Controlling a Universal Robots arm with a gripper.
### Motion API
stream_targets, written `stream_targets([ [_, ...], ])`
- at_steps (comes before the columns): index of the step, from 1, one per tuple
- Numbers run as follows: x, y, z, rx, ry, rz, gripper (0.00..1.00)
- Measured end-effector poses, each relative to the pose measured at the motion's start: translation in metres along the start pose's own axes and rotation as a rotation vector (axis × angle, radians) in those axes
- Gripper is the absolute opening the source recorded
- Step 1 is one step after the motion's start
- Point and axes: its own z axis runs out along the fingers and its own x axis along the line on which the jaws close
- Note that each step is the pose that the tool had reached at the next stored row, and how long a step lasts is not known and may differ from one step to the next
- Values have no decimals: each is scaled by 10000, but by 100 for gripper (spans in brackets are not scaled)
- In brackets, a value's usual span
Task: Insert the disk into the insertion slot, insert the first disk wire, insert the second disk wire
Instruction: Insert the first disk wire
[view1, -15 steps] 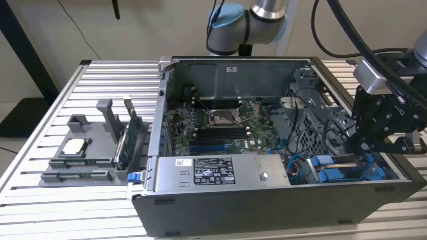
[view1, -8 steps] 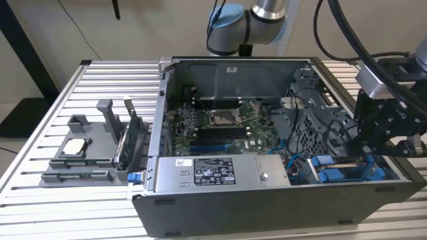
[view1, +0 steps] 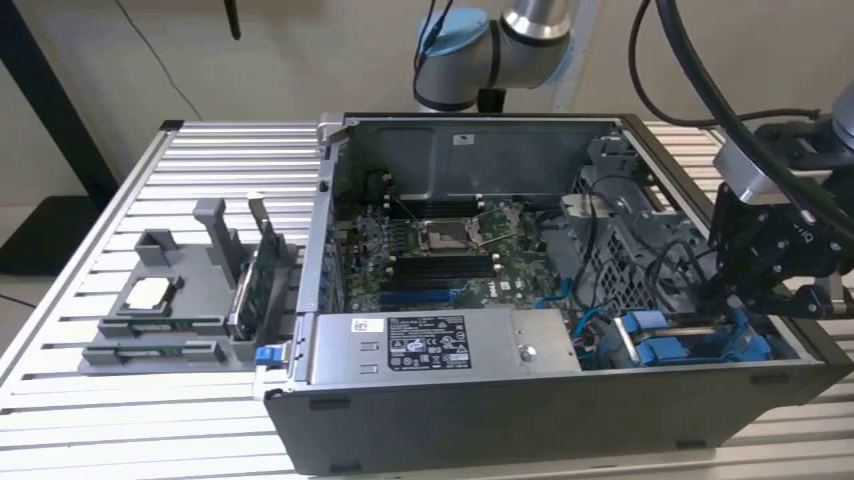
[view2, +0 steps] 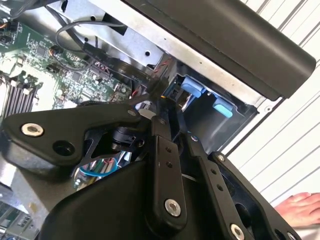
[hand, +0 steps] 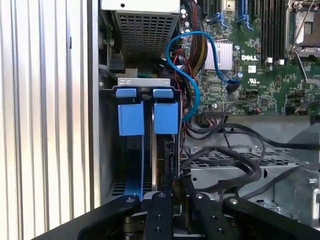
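One disk (hand: 166, 118) seated in insertion slot (hand: 137, 82); fingers (view2: 161, 125) pressed together just beside it | second wrist view: person's hand (view2: 300, 209)

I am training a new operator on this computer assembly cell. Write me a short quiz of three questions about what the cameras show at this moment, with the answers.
1. True or false: the gripper hangs over the processor socket.
2. How many blue carrier handles show in the drive cage in the first wrist view? A) one B) two C) four
3. What colour is the thin cable that loops beside that cage?
Key: 1 false, it is at the drive cage; 2 B; 3 blue.
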Motion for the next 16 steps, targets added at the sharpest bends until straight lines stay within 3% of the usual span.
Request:
stream_targets([
  [7, 8, -2, 33, 0, 6, -1, 19],
  [12, 15, -4, 100, 0, 23, 0, 19],
  [16, 18, -4, 122, 0, -1, 0, 20],
])
